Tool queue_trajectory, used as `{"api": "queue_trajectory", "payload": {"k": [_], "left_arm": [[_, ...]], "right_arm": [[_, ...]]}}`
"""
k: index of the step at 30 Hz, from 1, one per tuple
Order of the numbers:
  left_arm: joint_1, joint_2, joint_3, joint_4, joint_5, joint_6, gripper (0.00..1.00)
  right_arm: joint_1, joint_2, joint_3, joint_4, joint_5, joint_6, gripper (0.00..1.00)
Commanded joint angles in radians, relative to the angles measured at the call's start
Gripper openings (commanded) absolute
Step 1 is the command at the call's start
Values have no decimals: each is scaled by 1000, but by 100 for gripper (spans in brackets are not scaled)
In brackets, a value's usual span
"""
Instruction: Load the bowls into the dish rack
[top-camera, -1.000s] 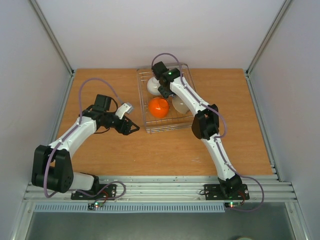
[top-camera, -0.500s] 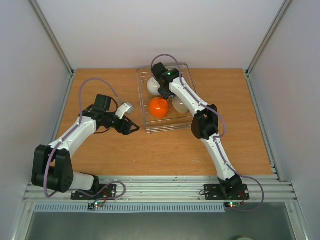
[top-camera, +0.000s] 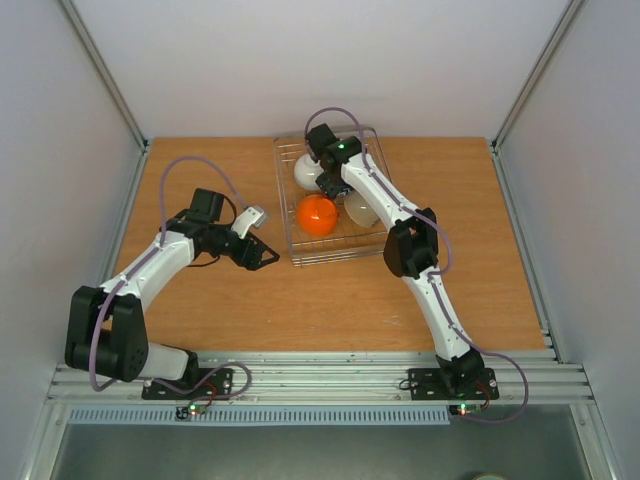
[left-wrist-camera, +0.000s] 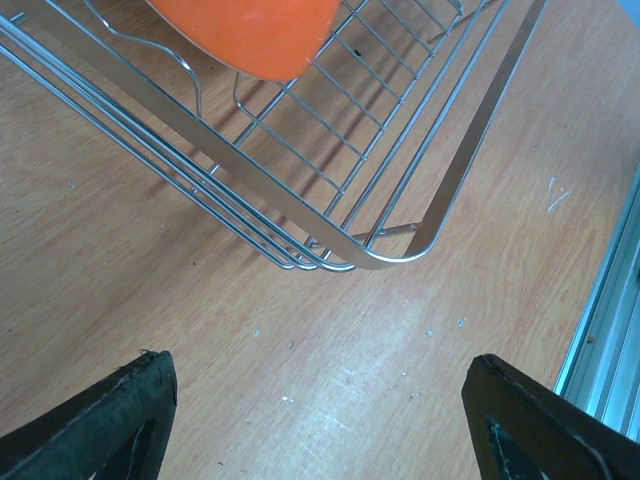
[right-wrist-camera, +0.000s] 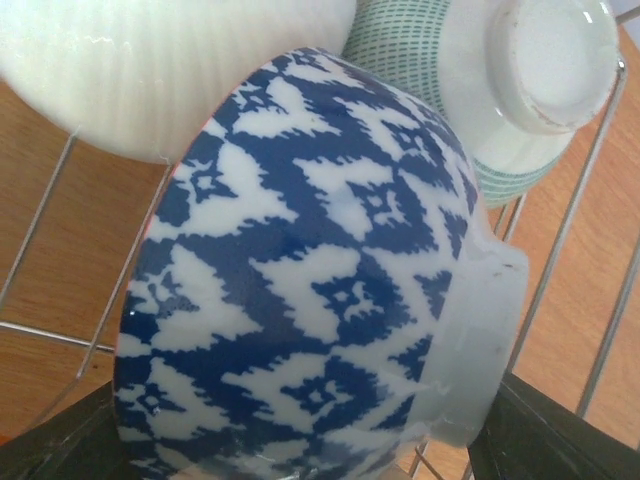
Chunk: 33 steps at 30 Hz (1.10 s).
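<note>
The dish rack (top-camera: 330, 259) stands at the back middle of the table. In it lie an orange bowl (top-camera: 317, 215), a white bowl (top-camera: 305, 172) and a pale bowl (top-camera: 360, 211). My right gripper (top-camera: 326, 181) reaches down into the rack. In the right wrist view a blue-and-white bowl (right-wrist-camera: 320, 300) lies on its side between the fingers of that gripper (right-wrist-camera: 300, 445), one at its rim and one at its foot. Beside it are the ribbed white bowl (right-wrist-camera: 150, 60) and an upturned green-dashed bowl (right-wrist-camera: 530, 90). My left gripper (top-camera: 264, 257) hangs open and empty left of the rack.
The left wrist view shows the rack's near corner (left-wrist-camera: 400, 255), the orange bowl (left-wrist-camera: 260, 35) inside it, and bare wood under the open left gripper (left-wrist-camera: 320, 420). An aluminium rail (left-wrist-camera: 610, 320) borders the table. White walls enclose the table on three sides.
</note>
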<state>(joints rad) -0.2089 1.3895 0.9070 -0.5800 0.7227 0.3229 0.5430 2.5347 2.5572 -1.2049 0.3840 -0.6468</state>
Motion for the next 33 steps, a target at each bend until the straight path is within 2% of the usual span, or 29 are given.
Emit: {"api": "queue_trajectory", "payload": {"k": [1,7,17,27,33], "left_arm": [[3,9,32,0,24,16,78],[4,13,35,-7,27,20,79],[4,13,35,-10,30,25,78],[3,4,34,-16,23,34,78],[3,3,32,-13,23,34,78]], "right_arm": [[9,-12,23,13,-66,16,78],[12,-50,-20,60,-102,25,83],[13,-77,-39,82,-153,32,85],[12,-112,-58,132,-360,58,85],[10,-97,-66,127,-313,77,85]]}}
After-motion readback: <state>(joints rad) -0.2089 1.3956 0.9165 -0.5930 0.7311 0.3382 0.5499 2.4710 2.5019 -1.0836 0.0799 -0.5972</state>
